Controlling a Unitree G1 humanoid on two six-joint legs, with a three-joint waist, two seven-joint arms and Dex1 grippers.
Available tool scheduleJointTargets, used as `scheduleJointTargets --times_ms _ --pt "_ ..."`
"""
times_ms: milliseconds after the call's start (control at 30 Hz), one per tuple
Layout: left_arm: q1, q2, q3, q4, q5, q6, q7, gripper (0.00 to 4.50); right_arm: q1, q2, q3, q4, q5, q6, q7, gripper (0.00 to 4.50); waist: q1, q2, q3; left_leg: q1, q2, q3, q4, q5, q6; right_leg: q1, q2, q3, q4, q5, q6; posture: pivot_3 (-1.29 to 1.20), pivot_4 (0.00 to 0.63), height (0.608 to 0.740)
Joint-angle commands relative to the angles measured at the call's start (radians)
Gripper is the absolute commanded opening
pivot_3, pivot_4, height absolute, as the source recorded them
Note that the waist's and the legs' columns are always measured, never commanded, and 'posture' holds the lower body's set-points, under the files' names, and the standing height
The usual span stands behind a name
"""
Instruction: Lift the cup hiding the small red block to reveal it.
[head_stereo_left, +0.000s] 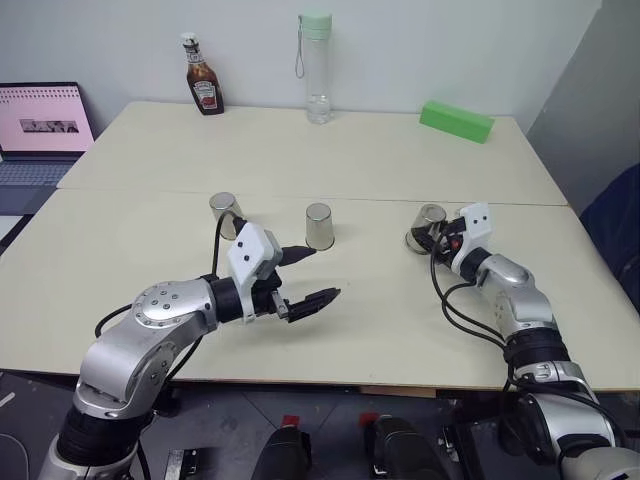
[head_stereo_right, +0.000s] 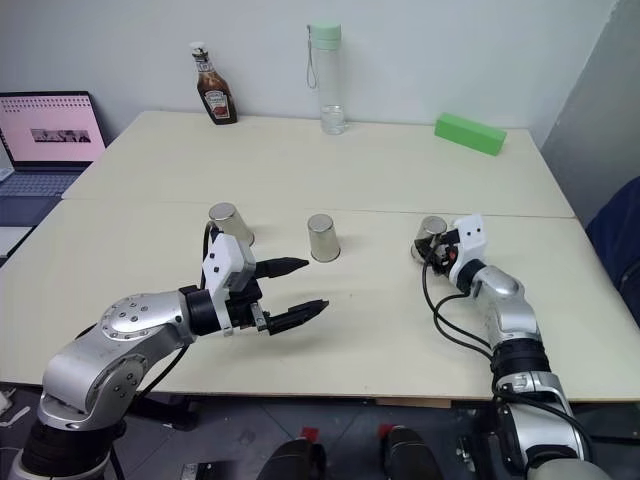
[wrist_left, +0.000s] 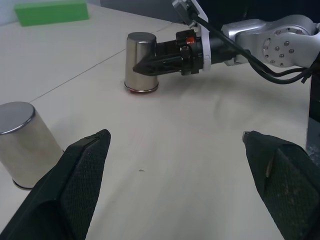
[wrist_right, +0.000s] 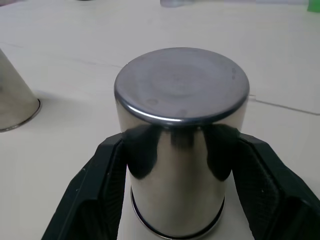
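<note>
Three identical silver cups stand upside down in a row on the table. My right gripper (head_stereo_left: 432, 238) is shut on the rightmost cup (head_stereo_left: 428, 226), one black finger (wrist_right: 100, 185) pressed against each side, and the cup's rim is down at the table. A sliver of red, the small red block (wrist_left: 133, 91), peeks out under that rim in the left wrist view; the rest is hidden. My left gripper (head_stereo_left: 324, 272) hovers open and empty in front of the middle cup (head_stereo_left: 319, 226), with the left cup (head_stereo_left: 226, 212) behind its wrist.
Along the far edge of the table (head_stereo_left: 150, 340) stand a ketchup bottle (head_stereo_left: 204, 88), a clear water bottle with a green cap (head_stereo_left: 317, 70) and a long green block (head_stereo_left: 456, 121). A laptop (head_stereo_left: 40, 130) sits off the table to the left.
</note>
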Motion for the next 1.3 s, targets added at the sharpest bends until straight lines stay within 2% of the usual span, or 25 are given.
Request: scheduleJointTargets --times_ms 33,133,267,467,733,800,867,967,1100,1300 --pt "-0.008 -0.005 0.007 -0.011 -0.002 -0.014 0.002 4.5 0.07 -0.027 -0.066 -0.306 0.081 0.127 -0.033 2.68 0.001 0.0 0.0 0.0 0.0 0.0 0.0 0.0 0.0 0.0 0.0 0.0 0.0 0.0 0.0 0.0 0.15 0.74" --pt "-0.005 -0.003 0.008 -0.007 0.0 -0.017 -0.001 4.5 0.143 -0.055 -0.108 -0.484 0.118 0.234 -0.07 2.68 0.005 0.0 0.0 -0.001 0.0 -0.002 0.0 0.0 0.0 0.0 0.0 -0.001 0.0 0.0 0.0 0.0 0.15 0.74" --pt "-0.007 -0.004 0.003 0.0 0.003 -0.019 -0.003 4.5 0.204 -0.094 -0.147 -0.578 0.108 0.332 -0.133 2.68 0.005 0.0 0.0 -0.001 -0.002 -0.001 0.0 0.0 0.0 0.0 -0.003 -0.002 -0.001 0.0 0.0 0.0 0.15 0.74" --pt "-0.022 0.0 -0.015 0.01 0.001 -0.01 -0.016 4.5 0.275 -0.043 -0.12 -0.534 0.086 0.316 -0.161 2.68 0.0 0.0 0.0 0.001 -0.001 0.0 0.001 0.0 0.0 0.001 -0.001 0.0 0.0 0.0 0.0 0.0 0.15 0.74" --pt "-0.048 0.008 -0.022 0.025 0.003 -0.008 -0.031 4.5 0.245 -0.005 -0.106 -0.349 0.018 0.212 -0.183 2.68 0.0 0.001 0.0 0.001 0.0 0.001 0.0 0.0 0.0 0.001 0.001 0.0 0.001 0.0 0.0 0.0 0.15 0.74" --pt "-0.046 0.008 -0.021 0.018 0.001 -0.005 -0.03 4.5 0.259 0.0 -0.107 -0.352 0.017 0.211 -0.186 3.39 0.0 0.001 0.0 0.001 0.0 0.001 0.0 0.0 0.0 0.001 0.001 0.0 0.0 0.0 0.0 0.0 0.15 0.74" --pt "-0.038 0.01 -0.018 0.013 0.001 -0.005 -0.031 4.5 0.279 -0.001 -0.099 -0.374 0.013 0.212 -0.186 3.69 0.0 0.001 0.0 0.001 0.0 0.001 0.0 0.0 0.0 0.001 0.0 0.0 0.0 0.0 0.0 0.0 0.15 0.74" --pt "-0.031 0.003 -0.012 0.009 -0.005 -0.003 -0.023 4.5 0.32 -0.021 -0.091 -0.461 0.004 0.256 -0.192 4.45 0.001 0.001 0.0 0.0 0.0 0.0 0.0 0.0 0.0 0.001 0.0 0.0 0.0 0.0 0.0 0.0 0.15 0.74" --pt "-0.021 -0.004 -0.011 0.002 -0.008 0.0 -0.013 4.5 0.394 -0.076 -0.095 -0.634 -0.009 0.391 -0.212 4.45 0.002 0.001 0.0 0.0 0.0 0.0 0.0 0.0 0.0 0.0 0.0 0.0 0.0 -0.001 0.0 0.0 0.15 0.74" --pt "0.02 0.015 0.024 0.002 -0.009 -0.006 -0.014 4.5 0.514 -0.115 -0.153 -1.005 0.167 0.662 -0.193 4.45 0.0 0.002 0.0 0.0 0.0 -0.001 -0.001 0.0 0.0 0.0 0.0 -0.001 0.0 -0.001 -0.001 0.0 0.15 0.74"
